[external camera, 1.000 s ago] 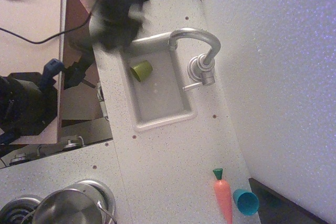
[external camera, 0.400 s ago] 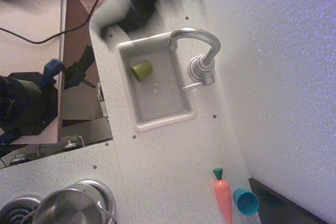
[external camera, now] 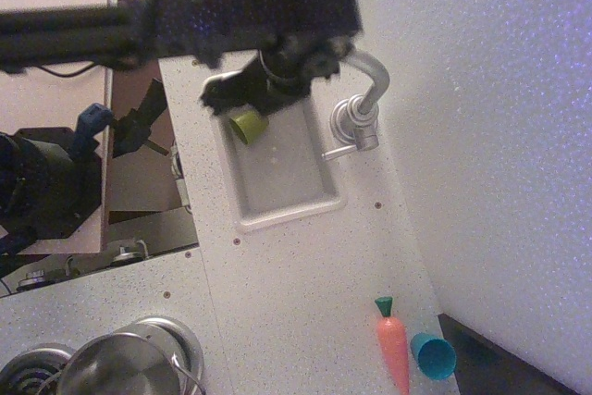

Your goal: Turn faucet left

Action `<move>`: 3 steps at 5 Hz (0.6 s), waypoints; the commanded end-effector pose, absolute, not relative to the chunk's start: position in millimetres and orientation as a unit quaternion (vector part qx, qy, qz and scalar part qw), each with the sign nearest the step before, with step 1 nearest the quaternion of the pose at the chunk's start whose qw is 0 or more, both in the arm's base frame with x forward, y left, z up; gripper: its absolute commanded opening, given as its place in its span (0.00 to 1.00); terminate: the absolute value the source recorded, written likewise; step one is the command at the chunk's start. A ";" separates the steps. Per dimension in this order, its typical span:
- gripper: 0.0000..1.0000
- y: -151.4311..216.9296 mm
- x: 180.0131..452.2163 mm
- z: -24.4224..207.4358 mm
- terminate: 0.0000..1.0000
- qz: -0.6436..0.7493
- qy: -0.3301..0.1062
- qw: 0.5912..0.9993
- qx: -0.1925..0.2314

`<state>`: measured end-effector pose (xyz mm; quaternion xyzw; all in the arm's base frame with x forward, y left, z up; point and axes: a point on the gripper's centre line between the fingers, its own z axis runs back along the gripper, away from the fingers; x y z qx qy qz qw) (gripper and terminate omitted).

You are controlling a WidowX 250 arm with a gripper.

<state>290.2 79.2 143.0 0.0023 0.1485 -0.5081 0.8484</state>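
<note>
observation.image: arm over sink point(external camera: 242, 199).
Fingers point(external camera: 294, 69): blurred, opening unclear.
Advice: push faucet point(external camera: 365, 99) spout steadily sideways.

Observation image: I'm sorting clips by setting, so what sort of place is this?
Probably a toy kitchen counter: a small sink with a faucet, a metal pot on a burner, and a toy carrot.

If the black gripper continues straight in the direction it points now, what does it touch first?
Probably the shiny silver curved faucet spout: the black gripper sits over its end above the white sink. Its fingers are blurred and depth is unclear, so the green cup is also possible.
</note>
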 end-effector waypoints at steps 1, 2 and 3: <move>1.00 81.9 293.2 157.4 0.00 -0.549 0.094 0.824 0.108; 1.00 60.4 296.2 151.8 0.00 -0.594 0.115 0.785 0.134; 1.00 69.4 310.5 147.0 0.00 -0.627 0.066 0.771 0.090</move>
